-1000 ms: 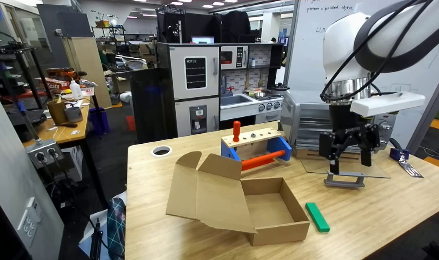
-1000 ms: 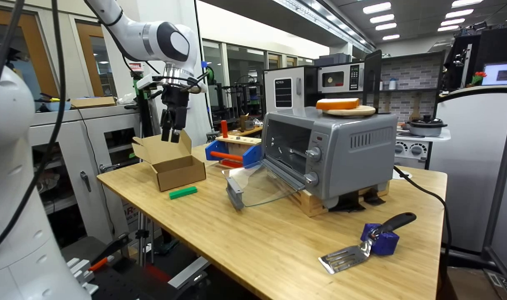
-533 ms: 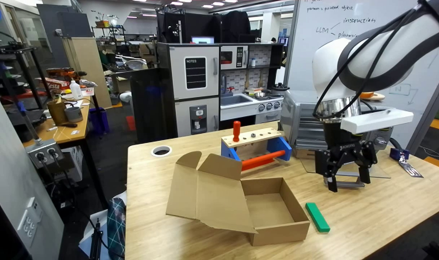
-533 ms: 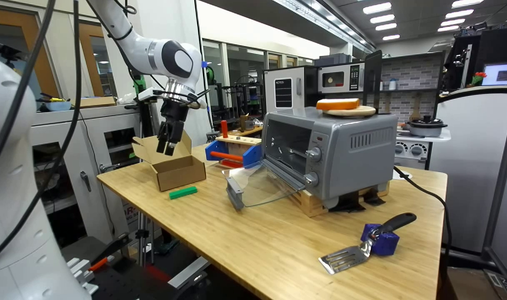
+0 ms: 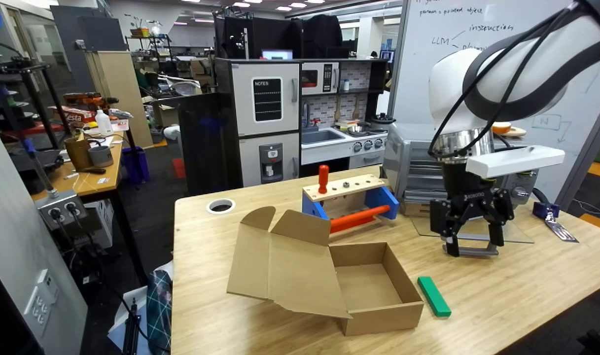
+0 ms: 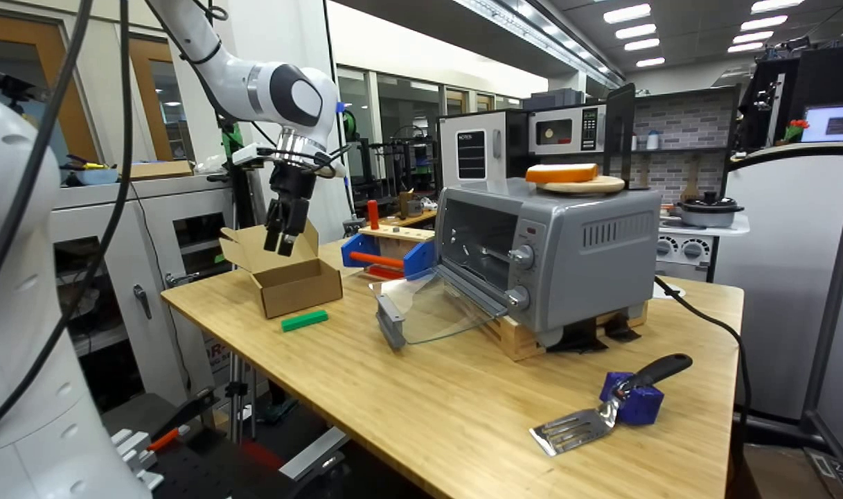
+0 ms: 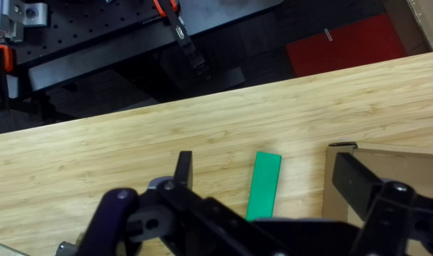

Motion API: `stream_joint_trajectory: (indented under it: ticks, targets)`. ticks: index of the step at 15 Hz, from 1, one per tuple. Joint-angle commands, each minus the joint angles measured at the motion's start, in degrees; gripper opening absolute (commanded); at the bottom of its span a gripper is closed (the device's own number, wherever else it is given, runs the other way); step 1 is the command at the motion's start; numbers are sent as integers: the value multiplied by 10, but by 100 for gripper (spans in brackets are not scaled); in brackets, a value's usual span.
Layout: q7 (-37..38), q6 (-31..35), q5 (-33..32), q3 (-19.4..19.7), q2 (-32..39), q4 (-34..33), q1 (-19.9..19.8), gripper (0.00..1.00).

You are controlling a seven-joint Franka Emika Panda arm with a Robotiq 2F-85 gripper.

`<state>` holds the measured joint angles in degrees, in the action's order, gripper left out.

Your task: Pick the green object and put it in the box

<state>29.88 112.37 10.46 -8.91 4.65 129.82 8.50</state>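
Note:
The green object (image 5: 434, 297) is a bright green block lying flat on the table beside the box; it also shows in an exterior view (image 6: 304, 321) and in the wrist view (image 7: 264, 185). The brown cardboard box (image 5: 383, 319) is open with its lid folded outward and its inside bare; it also shows in an exterior view (image 6: 303, 296) and partly in the wrist view (image 7: 333, 195). My gripper (image 5: 475, 247) is open and empty, above the table; it also shows in an exterior view (image 6: 278, 248). In the wrist view (image 7: 264, 156) the green object lies between the spread fingers, its near end hidden by the gripper.
A silver toaster oven (image 6: 594, 256) with its glass door (image 6: 442, 312) lowered stands behind the gripper. A blue and wooden toolbox (image 5: 346, 190) with an orange-red bar (image 5: 361, 218) is behind the box. A spatula (image 6: 580, 430) rests on a purple-blue block (image 6: 641, 405).
My gripper has come down toward the table over the last second. Since half a second ago it has risen slightly and become more upright. The green object and the box have not moved.

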Motion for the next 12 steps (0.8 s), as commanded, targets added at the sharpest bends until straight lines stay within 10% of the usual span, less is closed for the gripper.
stream_joint_trajectory:
  ticks: [1, 12]
  targets:
    - [-16, 4, -13, 18, -17, -4, -9, 100]
    - [15, -9, -6, 46, 93, -85, -13, 100]
